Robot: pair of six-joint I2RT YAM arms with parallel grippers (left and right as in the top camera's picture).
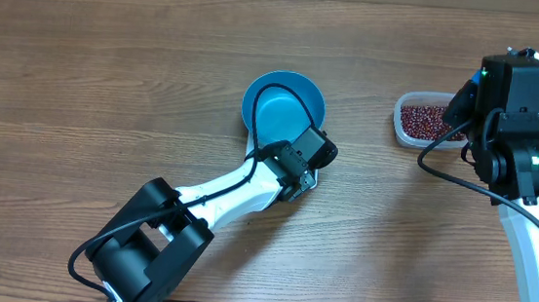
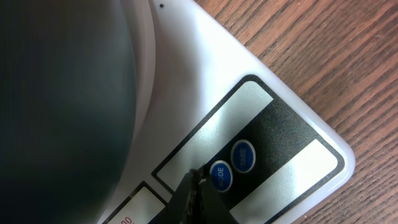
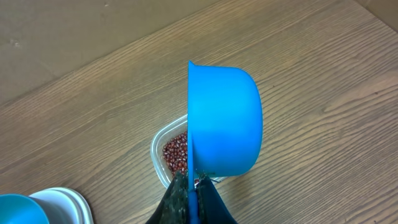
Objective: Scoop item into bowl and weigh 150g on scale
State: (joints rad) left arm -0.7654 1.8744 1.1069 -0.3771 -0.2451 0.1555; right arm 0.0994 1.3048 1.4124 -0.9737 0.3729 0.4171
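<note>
The blue bowl (image 1: 283, 108) stands on the white scale (image 2: 186, 81); in the left wrist view it is a dark blur (image 2: 62, 93) at the left. My left gripper (image 2: 196, 177) is shut and empty, its tips down on the scale's front panel just left of the blue MODE button (image 2: 219, 176). My right gripper (image 3: 194, 180) is shut on the handle of a blue scoop (image 3: 224, 121), held on edge above the clear tub (image 3: 160, 144) of red-brown beans (image 3: 176, 152). The inside of the scoop is hidden.
The tub (image 1: 427, 121) sits on the wooden table to the right of the bowl, partly under the right arm (image 1: 524, 154). The left arm (image 1: 217, 195) reaches in diagonally from the front. A second blue button (image 2: 243, 155) lies beside the MODE button.
</note>
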